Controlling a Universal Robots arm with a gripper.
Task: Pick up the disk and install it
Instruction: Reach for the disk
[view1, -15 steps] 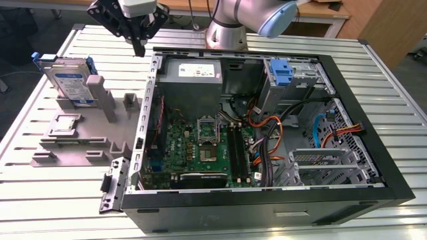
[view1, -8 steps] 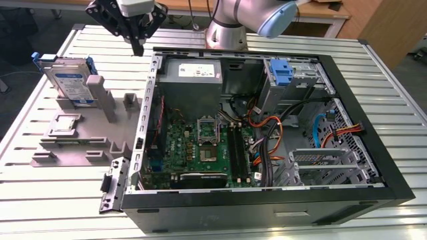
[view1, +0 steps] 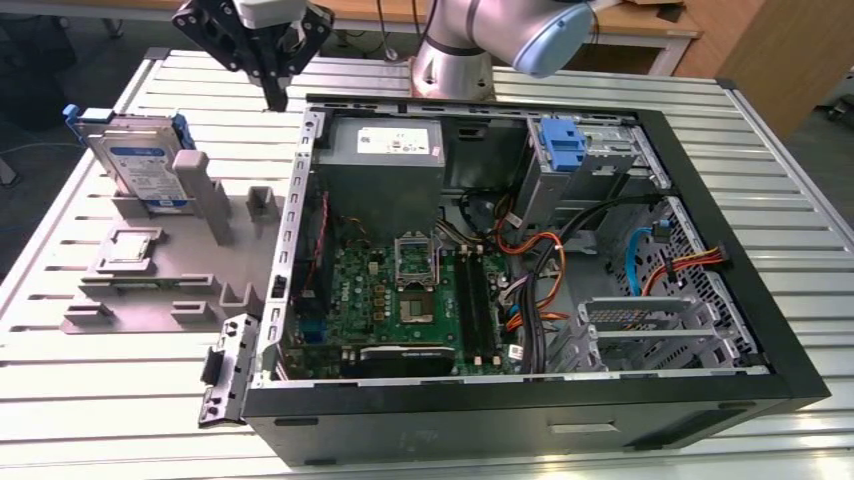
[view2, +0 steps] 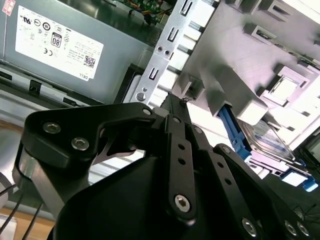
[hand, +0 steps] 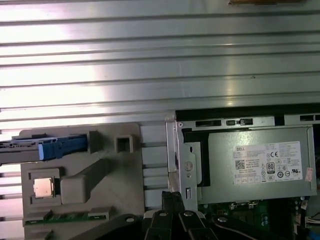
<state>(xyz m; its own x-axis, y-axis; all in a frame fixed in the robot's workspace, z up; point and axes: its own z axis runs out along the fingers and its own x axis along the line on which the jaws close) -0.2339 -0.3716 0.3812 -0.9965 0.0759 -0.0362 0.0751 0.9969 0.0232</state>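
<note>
Flat silver, label-faced disk (view1: 140, 165) parked on edge; black two-fingered gripper (view1: 276, 95) empty
At the exterior view's left the disk stands in the grey moulded plastic holder (view1: 134, 300), likely so its top edge and blue carrier tabs are free for a grasp from above; its labelled face is turned toward that camera and its long axis looks upright. To its right, apart from it, the gripper hangs over the slatted metal table (view1: 120, 400) beside the rear corner of the open black computer case (view1: 534, 420), jaws closed tip to tip on nothing. The case lies on its side, presumably exposing the drive cage with its bare blue plastic bracket (view1: 563, 150) from above
</note>
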